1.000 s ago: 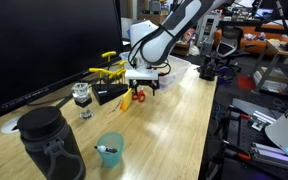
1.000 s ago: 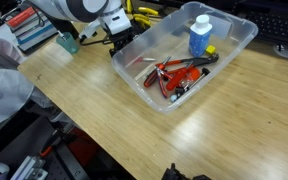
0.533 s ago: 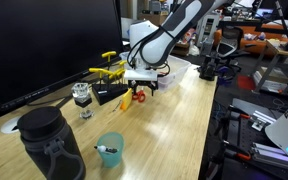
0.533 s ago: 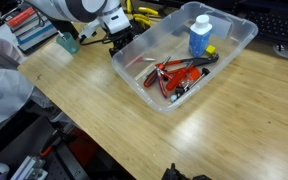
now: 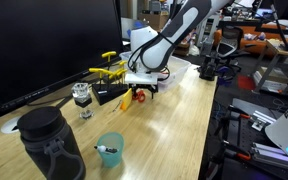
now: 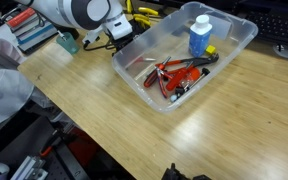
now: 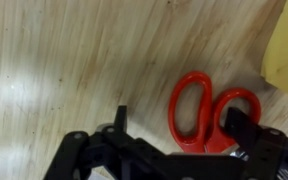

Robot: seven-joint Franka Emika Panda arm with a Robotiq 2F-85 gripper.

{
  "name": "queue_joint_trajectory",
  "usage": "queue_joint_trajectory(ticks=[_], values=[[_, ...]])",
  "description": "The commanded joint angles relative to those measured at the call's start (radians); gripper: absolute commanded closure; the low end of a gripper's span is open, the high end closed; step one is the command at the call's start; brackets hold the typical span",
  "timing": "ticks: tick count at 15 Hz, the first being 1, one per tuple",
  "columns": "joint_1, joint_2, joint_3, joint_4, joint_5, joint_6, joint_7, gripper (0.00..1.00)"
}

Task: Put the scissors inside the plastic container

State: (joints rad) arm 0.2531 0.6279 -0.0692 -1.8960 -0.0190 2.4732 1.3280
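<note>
The scissors (image 7: pixel 209 126), with orange-red handles, lie flat on the wooden table. In the wrist view only their left handle loop sits between my two black fingers. My gripper (image 7: pixel 181 128) is open and low over them, one finger beside the handles and the other over the right loop, not closed on them. In an exterior view the scissors (image 5: pixel 138 96) show as a red patch under the gripper (image 5: pixel 142 88). The plastic container (image 6: pixel 220 68) is a clear tub just beyond the gripper (image 6: pixel 118 40); the scissors are hidden in the other exterior view. The tub holds a red tool (image 6: pixel 172 73) and a white-capped blue bottle (image 6: pixel 199 36).
A yellow object (image 5: pixel 125 100) lies right beside the scissors and shows in the wrist view (image 7: pixel 286 48). Yellow-handled tools (image 5: pixel 108 70) lie behind. A teal cup (image 5: pixel 110 150), a black bottle (image 5: pixel 49 145) and a glass jar (image 5: pixel 82 97) stand nearer the camera.
The arm has shifted slightly over the scissors. The scissors and the container have not moved.
</note>
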Motion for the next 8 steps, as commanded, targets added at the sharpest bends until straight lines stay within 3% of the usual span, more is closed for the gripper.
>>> queue_joint_trajectory(ticks=[1, 3, 5, 8], values=[[-0.029, 0.018, 0.021, 0.005, 0.032, 0.029, -0.039, 0.0], [-0.04, 0.018, 0.03, 0.0, 0.054, 0.042, -0.056, 0.0], [-0.046, 0.019, 0.032, -0.008, 0.078, 0.068, -0.064, 0.26], [-0.064, 0.017, 0.048, -0.011, 0.13, 0.1, -0.099, 0.46]])
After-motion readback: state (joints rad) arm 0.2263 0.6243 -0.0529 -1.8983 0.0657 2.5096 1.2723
